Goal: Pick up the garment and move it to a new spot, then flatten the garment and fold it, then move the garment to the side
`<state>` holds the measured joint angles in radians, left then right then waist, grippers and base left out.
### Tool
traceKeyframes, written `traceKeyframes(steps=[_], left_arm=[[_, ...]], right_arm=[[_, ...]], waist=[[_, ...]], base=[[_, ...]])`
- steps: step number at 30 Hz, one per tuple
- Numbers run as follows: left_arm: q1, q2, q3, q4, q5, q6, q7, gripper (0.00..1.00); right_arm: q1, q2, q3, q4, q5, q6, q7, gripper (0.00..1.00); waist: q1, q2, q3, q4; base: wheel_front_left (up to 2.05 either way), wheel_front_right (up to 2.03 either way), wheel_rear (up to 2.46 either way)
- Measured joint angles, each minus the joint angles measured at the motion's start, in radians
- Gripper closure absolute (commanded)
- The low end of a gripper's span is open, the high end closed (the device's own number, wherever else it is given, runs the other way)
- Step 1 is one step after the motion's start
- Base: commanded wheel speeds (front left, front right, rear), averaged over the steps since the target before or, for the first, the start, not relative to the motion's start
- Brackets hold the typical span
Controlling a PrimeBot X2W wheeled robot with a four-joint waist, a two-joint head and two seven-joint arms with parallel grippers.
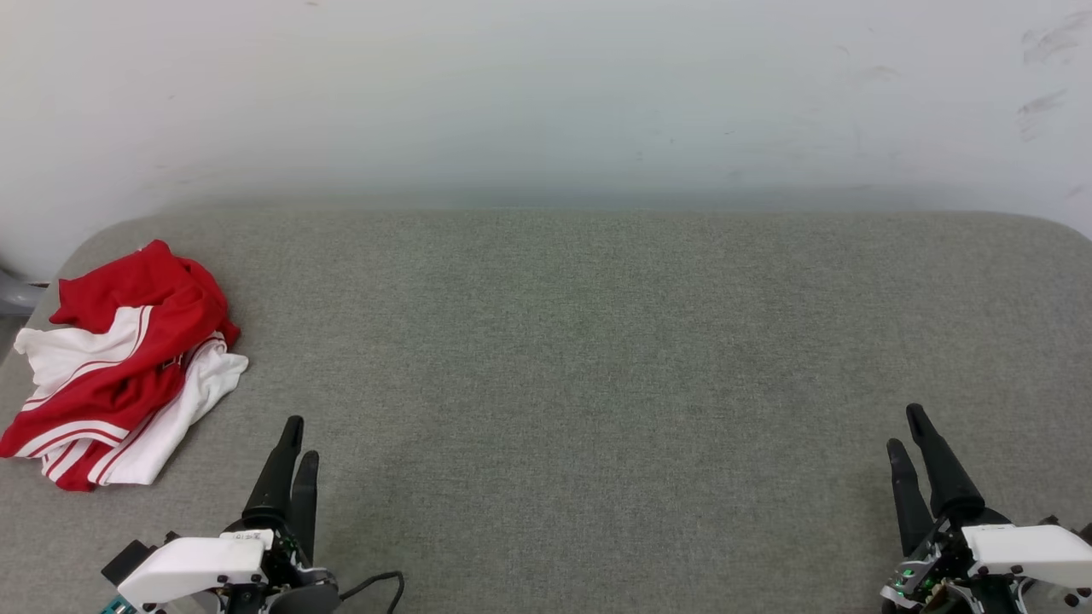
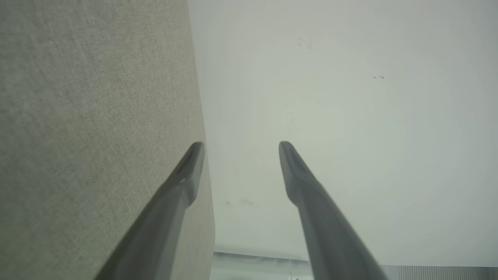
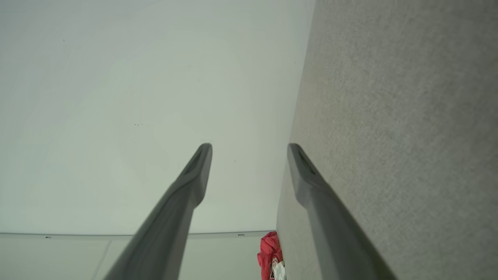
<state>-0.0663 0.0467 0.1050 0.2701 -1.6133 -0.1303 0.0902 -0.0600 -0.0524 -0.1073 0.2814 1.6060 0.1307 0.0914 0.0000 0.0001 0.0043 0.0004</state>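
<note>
The garment (image 1: 119,367) is a crumpled red jersey with white panels and red-white striped trim, bunched at the far left edge of the grey fabric surface (image 1: 597,358). A small part of the garment (image 3: 269,252) shows at the bottom of the right wrist view. My left gripper (image 1: 300,439) is low on the left, to the right of the garment and apart from it. Its two fingers stand apart and hold nothing, as the left gripper (image 2: 241,144) shows in its wrist view. My right gripper (image 1: 904,426) is at the lower right, far from the garment. The right gripper (image 3: 249,146) is open and holds nothing.
A pale wall (image 1: 546,94) runs behind the grey surface, whose back corners are rounded. A black cable (image 1: 380,582) loops beside my left wrist. Past the surface's left edge a grey object (image 1: 13,294) shows.
</note>
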Motion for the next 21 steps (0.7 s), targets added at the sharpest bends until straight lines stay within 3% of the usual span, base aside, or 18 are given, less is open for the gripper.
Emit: traceKeyframes(steps=[6, 16, 21], left_arm=[[0.000, 0.000, 0.001, -0.015, 0.022, 0.000, -0.025, 0.00], [0.000, 0.000, 0.021, -0.047, 0.233, 0.005, -0.070, 0.00], [0.000, 0.000, 0.012, -0.082, 0.358, 0.037, -0.091, 0.00]], right_arm=[[0.000, 0.000, 0.000, -0.010, -0.042, 0.000, -0.024, 0.00], [0.000, 0.000, -0.008, -0.068, -0.226, 0.000, -0.069, 0.00], [0.000, 0.000, -0.006, -0.107, -0.349, 0.000, -0.091, 0.00]], waist=[[0.0000, 0.0000, 0.001, 0.001], [0.0001, 0.0000, 0.007, 0.001], [0.0000, 0.0000, 0.010, 0.002]], base=[[0.00, 0.00, 0.00], [0.00, 0.00, 0.00], [0.00, 0.00, 0.00]])
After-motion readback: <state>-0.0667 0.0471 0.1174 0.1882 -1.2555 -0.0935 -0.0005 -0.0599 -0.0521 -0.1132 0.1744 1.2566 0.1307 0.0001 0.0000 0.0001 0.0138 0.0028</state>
